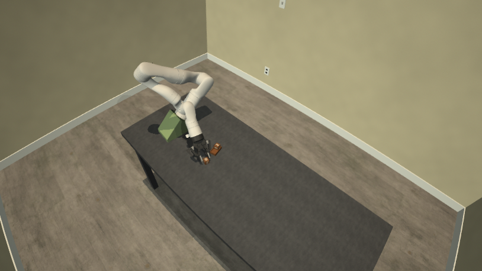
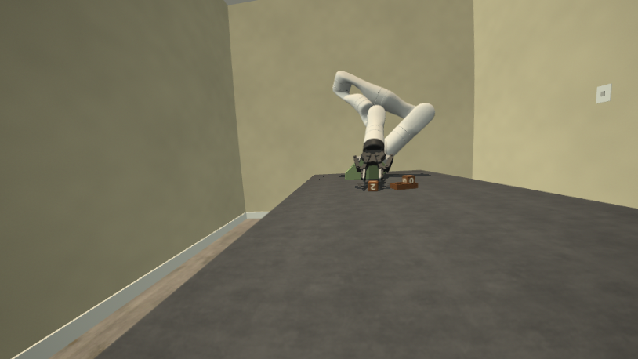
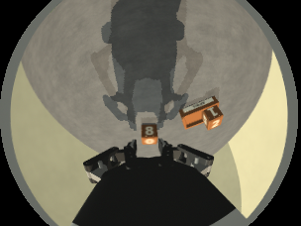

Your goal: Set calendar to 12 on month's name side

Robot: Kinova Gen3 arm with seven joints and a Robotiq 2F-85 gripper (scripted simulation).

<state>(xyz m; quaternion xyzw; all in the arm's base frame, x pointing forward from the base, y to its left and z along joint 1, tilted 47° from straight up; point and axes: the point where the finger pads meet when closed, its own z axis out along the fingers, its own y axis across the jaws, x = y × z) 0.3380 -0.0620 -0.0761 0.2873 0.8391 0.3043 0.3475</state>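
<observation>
Below the claw's (image 1: 205, 160) (image 2: 372, 178) (image 3: 149, 145) parted, empty fingers, a loose cube (image 1: 206, 160) (image 2: 372, 185) (image 3: 150, 133) outside the tray (image 1: 214, 151) (image 2: 401, 186) (image 3: 192, 118).

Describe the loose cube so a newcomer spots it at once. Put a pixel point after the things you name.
On the dark table (image 1: 269, 189) (image 2: 357, 267), find the robot's claw (image 1: 205, 160) (image 2: 372, 177) (image 3: 147, 144). The small orange-brown cube (image 1: 206, 160) (image 2: 372, 186) (image 3: 150, 134) is right by its fingertips. It stands outside the tray (image 1: 214, 152) (image 2: 396, 186) (image 3: 192, 119); the other cube (image 1: 217, 146) (image 2: 408, 179) (image 3: 213, 118) sits in it.

The desk (image 1: 269, 175) (image 2: 357, 267) (image 3: 64, 50) looks matt, like dark mottled stone; the arm (image 1: 164, 74) (image 2: 404, 127) like smooth white plastic, softly glossy; the tray (image 1: 214, 152) (image 2: 404, 186) (image 3: 192, 118) like orange-brown wood; the floor (image 1: 84, 209) (image 2: 187, 267) like matt, grained wood planks
</observation>
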